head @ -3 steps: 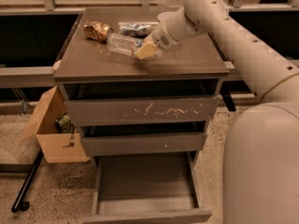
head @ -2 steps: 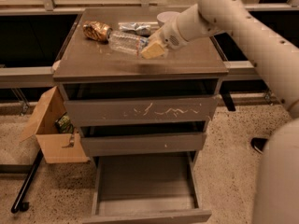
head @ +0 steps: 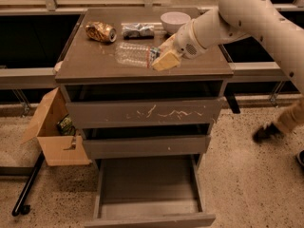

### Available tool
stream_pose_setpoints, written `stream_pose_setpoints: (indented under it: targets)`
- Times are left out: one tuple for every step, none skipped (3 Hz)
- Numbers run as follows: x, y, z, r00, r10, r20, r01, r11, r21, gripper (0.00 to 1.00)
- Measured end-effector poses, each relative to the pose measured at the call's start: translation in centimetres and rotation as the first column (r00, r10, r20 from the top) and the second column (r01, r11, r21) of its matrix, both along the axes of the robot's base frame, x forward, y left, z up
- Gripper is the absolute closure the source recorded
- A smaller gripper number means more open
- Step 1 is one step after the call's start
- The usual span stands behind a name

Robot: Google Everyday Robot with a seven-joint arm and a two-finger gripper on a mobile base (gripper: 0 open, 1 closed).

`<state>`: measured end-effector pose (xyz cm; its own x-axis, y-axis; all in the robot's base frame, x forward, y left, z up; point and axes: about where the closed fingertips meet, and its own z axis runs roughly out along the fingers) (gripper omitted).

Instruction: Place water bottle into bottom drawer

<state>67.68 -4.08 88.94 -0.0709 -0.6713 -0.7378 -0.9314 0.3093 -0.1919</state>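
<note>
**Cabinet Top: Bottle Reached, Lift Begun**

Speckled floor, dark shelving behind; take the cabinet (head: 90,61) as reference for every position below.

1. Locate the water bottle (head: 133,54) low over the cabinet top, held on its side near the front edge, label band toward the cabinet's right.
2. Locate the gripper (head: 161,55) at that label end, low over the cabinet top and against the bottle. Jaws clamped on the bottle; treat the grasp as confirmed.
3. Compare with a second ago: gripper at the same end of the bottle, bottle flat as before but raised a little. Note the arm (head: 247,8) moved toward the cabinet's right front, uncovering a white bowl (head: 175,21) at the rear edge.
4. Read this as reach complete, lift begun; count the task as at an early stage.
5. Find the bottom drawer (head: 147,184) pulled out at the cabinet's foot, tray facing up, ready to receive. Note the scratched drawer front (head: 142,113) and the speck-marked drawer front (head: 145,146) below it, both shut.
6. For the next move: raise clear of the cabinet top, carry out past the front edge, lower past both shut fronts into the tray.
7. Expect thin ribbed plastic to flex or roll under pressure. Keep clear of the drink can (head: 100,32) and foil packet (head: 137,30) at the cabinet's rear.
</note>
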Motion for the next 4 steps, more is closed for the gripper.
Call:
stream_pose_setpoints:
  targets:
    - [-3.4,-1.7,-2.5,0.9982,0.021,-0.055,-0.020,1.000,0.005,1.00]
    - [-10.8,-6.4,-7.4,0.9886,-0.035,-0.146,0.034,0.999,-0.009,1.00]
    - [-15.5,-7.9,-13.9,0.9663,-0.079,-0.245,0.071,0.997,-0.042,1.00]
    - [-15.5,-7.9,-13.8,0.9666,-0.079,-0.244,0.071,0.997,-0.042,1.00]
